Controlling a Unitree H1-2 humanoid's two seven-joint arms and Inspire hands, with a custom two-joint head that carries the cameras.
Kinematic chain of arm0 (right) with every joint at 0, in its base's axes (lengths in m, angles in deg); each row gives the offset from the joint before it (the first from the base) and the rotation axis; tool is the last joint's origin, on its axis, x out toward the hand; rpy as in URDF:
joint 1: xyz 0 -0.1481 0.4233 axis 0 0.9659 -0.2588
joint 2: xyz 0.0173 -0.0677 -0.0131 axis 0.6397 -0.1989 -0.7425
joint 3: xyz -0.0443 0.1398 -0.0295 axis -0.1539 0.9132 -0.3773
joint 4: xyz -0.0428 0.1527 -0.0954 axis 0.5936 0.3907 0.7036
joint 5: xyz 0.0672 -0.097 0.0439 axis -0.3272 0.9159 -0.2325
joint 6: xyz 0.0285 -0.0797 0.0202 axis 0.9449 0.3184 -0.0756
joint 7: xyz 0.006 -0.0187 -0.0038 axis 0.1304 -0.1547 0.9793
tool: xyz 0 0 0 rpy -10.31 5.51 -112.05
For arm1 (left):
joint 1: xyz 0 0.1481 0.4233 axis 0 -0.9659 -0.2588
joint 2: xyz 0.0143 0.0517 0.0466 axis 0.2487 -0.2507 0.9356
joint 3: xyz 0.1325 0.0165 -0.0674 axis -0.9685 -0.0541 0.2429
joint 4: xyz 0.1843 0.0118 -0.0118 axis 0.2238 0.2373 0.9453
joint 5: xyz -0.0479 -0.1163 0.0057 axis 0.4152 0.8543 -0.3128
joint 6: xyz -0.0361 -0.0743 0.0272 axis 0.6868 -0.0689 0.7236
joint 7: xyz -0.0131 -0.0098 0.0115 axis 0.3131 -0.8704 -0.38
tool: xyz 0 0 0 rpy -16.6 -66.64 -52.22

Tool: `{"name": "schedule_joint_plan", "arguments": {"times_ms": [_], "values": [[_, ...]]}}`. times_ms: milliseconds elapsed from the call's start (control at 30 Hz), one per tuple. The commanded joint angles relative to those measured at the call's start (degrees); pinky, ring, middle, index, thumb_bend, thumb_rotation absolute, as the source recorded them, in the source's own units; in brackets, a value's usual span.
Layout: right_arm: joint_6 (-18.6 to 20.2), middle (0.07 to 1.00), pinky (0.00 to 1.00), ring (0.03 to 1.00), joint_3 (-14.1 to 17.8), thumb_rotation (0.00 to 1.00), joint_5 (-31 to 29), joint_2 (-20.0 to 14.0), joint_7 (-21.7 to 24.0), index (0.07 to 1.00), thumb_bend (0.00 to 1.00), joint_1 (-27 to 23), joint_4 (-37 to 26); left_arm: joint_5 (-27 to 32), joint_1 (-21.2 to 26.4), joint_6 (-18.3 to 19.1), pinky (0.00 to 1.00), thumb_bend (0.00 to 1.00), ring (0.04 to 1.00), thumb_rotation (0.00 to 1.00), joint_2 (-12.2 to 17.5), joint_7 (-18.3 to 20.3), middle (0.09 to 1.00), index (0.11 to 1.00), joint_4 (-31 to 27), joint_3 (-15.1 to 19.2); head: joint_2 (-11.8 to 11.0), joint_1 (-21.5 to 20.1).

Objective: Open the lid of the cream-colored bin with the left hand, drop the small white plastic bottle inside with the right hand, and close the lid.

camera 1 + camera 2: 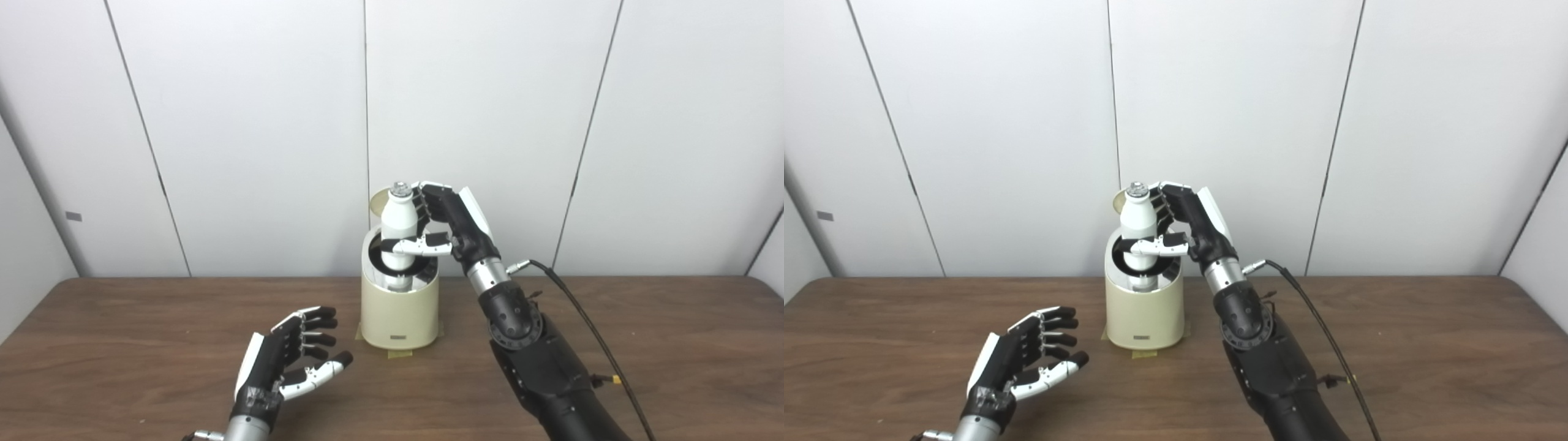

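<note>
Hidden and cropped parts at the bin

I'm seeing the bottle (398,229) covering most of the raised lid (378,201), its foot blurring into reflections inside the bin (399,312); the right hand (450,226) is hiding its far fingers, both forearms are running off the bottom edge, and the bin's label is too small to read.

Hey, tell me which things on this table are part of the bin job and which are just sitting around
Part of the job:
cream bin, lid up
white bottle, upright over the opening
right hand, holding the bottle
left hand, open, near the table

Just there:
black cable
tape under the bin
</note>
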Motion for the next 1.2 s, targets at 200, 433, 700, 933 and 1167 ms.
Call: {"name": "schedule_joint_plan", "arguments": {"times_ms": [200,433,700,933,1167], "values": [[-3.0,0.480,0.45,0.391,-0.5,0.00,2.9,-2.3,-2.7,0.532,0.50,-3.6,-2.4,0.5,2.0,-0.6,0.57,0.69,0.635,0.07,0.3,0.0,0.711,0.741,-2.0,0.0,0.5,-0.1],[3.4,0.696,0.55,0.662,-4.4,0.03,5.4,-5.1,4.5,0.597,0.67,-3.0,-5.0,1.1,1.8,-0.2,0.56,0.69,0.638,0.07,0.3,0.4,0.715,0.742,-2.1,0.2,0.8,-0.3],[5.5,0.890,0.75,0.896,-6.0,0.00,6.6,-6.5,6.7,0.757,0.83,-2.2,-7.1,1.2,1.7,-0.3,0.57,0.68,0.641,0.07,0.7,0.4,0.717,0.744,-2.0,0.0,1.1,-0.4],[5.4,0.871,0.72,0.874,-5.5,0.00,5.8,-6.7,7.8,0.752,0.82,-1.6,-7.8,1.4,1.8,-0.5,0.58,0.68,0.646,0.06,0.7,0.4,0.719,0.742,-1.7,0.0,1.1,-0.5],[4.2,0.803,0.64,0.783,-4.3,0.00,3.8,-6.5,7.5,0.729,0.80,0.2,-9.9,1.3,1.7,-0.6,0.56,0.68,0.636,0.05,0.8,0.4,0.716,0.740,-1.8,0.0,1.2,-0.4]]}}
